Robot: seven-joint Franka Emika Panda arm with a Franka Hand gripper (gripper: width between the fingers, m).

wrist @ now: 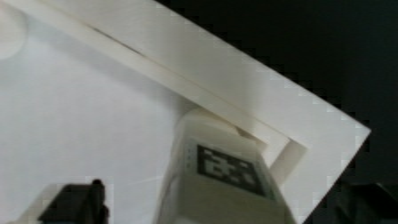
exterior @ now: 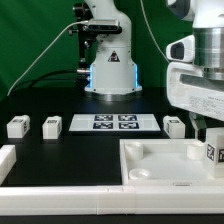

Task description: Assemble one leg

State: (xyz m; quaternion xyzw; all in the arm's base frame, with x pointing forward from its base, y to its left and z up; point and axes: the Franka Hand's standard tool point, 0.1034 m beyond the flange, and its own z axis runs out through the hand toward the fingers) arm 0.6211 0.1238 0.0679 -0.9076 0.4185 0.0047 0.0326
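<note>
No readable text; only a triangular warning sign (exterior: pixel 115 57) on the robot base (exterior: pixel 110 72).

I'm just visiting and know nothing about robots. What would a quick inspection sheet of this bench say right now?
Surface: black table.
Job's things: small white chunky plastic leg with a black-and-white tag at a corner of the large white square panel with raised rim; three similar legs loose on the table.
Clutter: white L-shaped piece at the exterior view's left edge.
Grippers: gripper above the leg on the panel; jaws hard to judge.
Cables: several behind the arm's base.
Surroundings: flat white marker board, green backdrop.
</note>
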